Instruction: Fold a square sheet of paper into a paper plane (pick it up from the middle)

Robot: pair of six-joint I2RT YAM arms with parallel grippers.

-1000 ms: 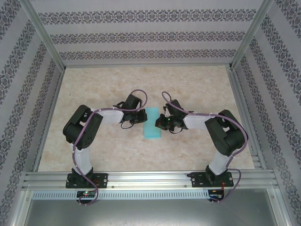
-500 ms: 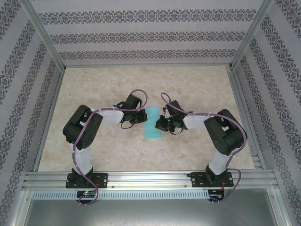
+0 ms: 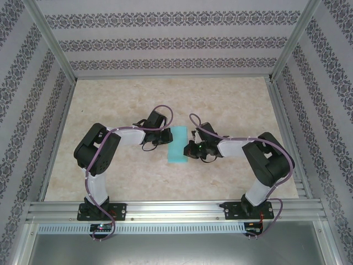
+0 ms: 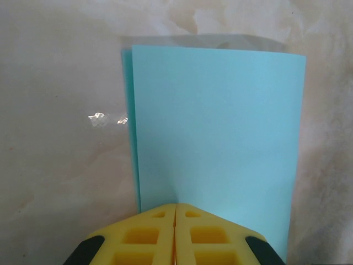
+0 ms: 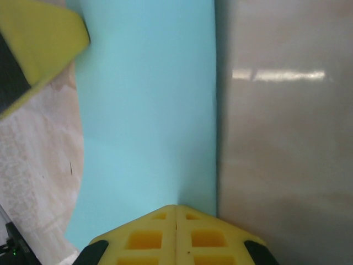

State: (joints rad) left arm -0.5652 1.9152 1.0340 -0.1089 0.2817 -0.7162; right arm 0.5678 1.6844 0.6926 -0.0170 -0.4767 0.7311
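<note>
The sheet of paper (image 3: 178,144) lies flat on the table (image 3: 220,99) midway between the two arms. It is doubled over into a turquoise rectangle rather than a square. Its long axis runs from the near edge of the table toward the far wall, with only a slight lean. It has no nose yet, so neither short end can be said to point anywhere, and the folding looks to be at an early stage. In the left wrist view the sheet (image 4: 215,132) shows two layers a little out of line along one side. The left gripper (image 3: 161,138) meets the left long edge and the right gripper (image 3: 191,149) the right long edge, so both face each other across the short axis. The right one sits somewhat closer to the near end, and neither arm is clearly the nearer. Each wrist view shows the yellow fingers clenched tight together, the left pair (image 4: 175,207) and the right pair (image 5: 176,208), their tips over the paper's border. They seem to press on it rather than pinch it, though actual contact cannot be told. Folding a corner would likely need one tip to pin the rectangle while the other works toward a short end along the long axis.
</note>
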